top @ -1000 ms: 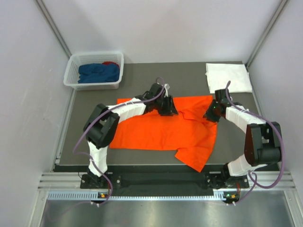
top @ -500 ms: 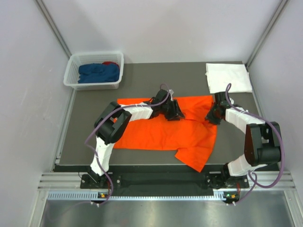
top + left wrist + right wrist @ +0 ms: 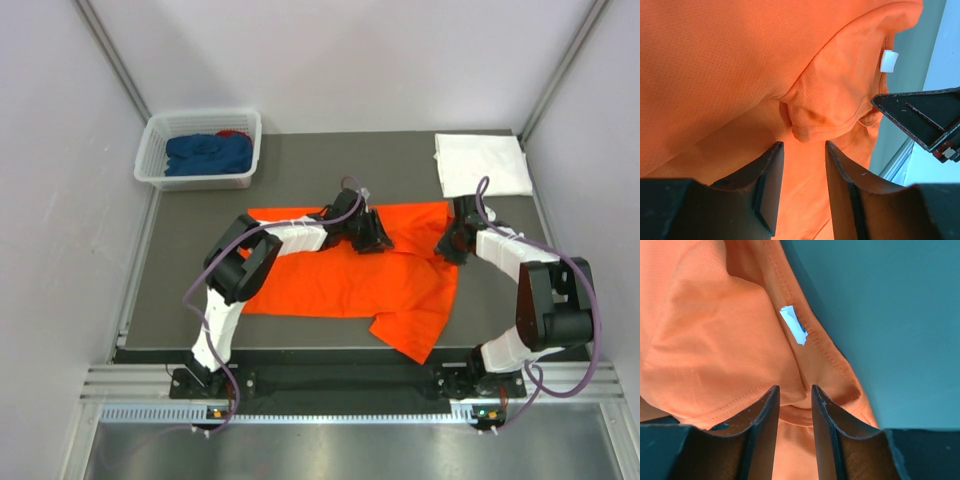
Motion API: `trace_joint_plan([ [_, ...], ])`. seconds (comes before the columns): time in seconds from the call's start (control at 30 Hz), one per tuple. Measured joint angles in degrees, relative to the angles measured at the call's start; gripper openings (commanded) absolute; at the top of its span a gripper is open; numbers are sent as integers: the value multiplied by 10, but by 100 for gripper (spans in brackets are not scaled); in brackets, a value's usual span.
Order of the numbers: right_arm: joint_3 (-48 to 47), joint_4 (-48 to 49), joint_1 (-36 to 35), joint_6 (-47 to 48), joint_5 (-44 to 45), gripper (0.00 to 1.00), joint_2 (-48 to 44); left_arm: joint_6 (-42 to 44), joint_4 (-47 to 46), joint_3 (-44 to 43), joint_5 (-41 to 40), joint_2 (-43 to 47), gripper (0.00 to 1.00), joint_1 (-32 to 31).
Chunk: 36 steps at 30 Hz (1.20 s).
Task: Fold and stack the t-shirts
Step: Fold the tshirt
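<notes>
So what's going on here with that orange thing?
Two robot arms are handling an orange t-shirt spread on the table. The left gripper hangs open over its middle; the right gripper sits at its right edge with cloth between the fingers, grip unclear. A white t-shirt lies folded in the far right corner; a blue t-shirt and a red t-shirt sit in the basket.
</notes>
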<state>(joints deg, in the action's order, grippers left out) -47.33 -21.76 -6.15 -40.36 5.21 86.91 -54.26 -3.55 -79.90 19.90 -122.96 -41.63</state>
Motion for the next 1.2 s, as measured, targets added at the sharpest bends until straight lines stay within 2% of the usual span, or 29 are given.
trace_joint_plan([
  [0.2, 5, 2, 0, -1, 2, 31, 0, -4, 1, -6, -1, -11, 41, -4],
  [0.47, 21, 27, 0, -4, 1, 18, 0, -12, 0, -9, -3, -12, 39, -5],
  [0.9, 23, 34, 0, -7, 1, 17, 0, -22, -8, -25, -5, -26, 35, -9],
  [1.2, 23, 36, 0, -7, 0, 17, 0, -27, -9, -27, -7, -33, 37, -10],
])
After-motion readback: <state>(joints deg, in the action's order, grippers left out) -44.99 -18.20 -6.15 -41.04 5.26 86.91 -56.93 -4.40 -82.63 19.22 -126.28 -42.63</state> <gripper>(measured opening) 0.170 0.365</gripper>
